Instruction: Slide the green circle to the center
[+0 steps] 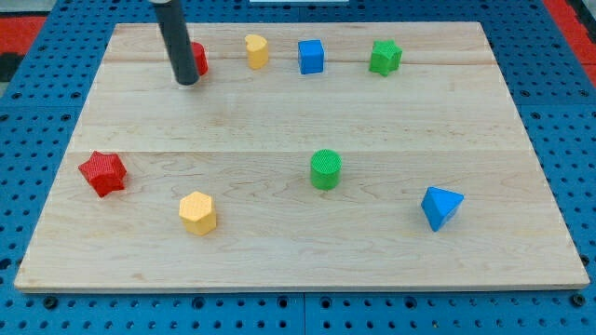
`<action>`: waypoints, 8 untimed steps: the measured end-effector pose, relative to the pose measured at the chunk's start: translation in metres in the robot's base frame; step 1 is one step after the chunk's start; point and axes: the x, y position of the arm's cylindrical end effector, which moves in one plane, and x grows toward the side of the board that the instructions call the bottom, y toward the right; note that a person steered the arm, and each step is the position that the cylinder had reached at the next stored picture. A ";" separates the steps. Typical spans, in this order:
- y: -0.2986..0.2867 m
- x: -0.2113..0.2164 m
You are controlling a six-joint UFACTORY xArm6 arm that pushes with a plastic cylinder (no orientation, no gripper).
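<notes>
Lying nearest, at the view's bottom: yellow hexagon [197, 212]. Standing at upper left, touching or just beside a red block [199, 58]: my tip [187, 82], end of a jawless rod tool, gripping nothing. Sitting just right of the tabletop [279, 265] centre, well apart from it: green circle [325, 169]. Probably risking, from here: pushing off-centre, sending the red block skidding sideways.

The rod [177, 42] runs off the view's top edge, so its upper part is cut off. Behind it, a red block [198, 59] is mostly hidden; only the side toward the view's right shows, and its shape cannot be told.
</notes>
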 end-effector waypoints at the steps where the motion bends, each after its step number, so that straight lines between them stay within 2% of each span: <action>1: -0.003 -0.016; 2: 0.024 -0.008; 3: 0.054 0.049; 4: 0.149 0.086; 5: 0.250 0.098; 6: 0.300 0.124; 7: 0.321 0.173; 8: 0.313 0.212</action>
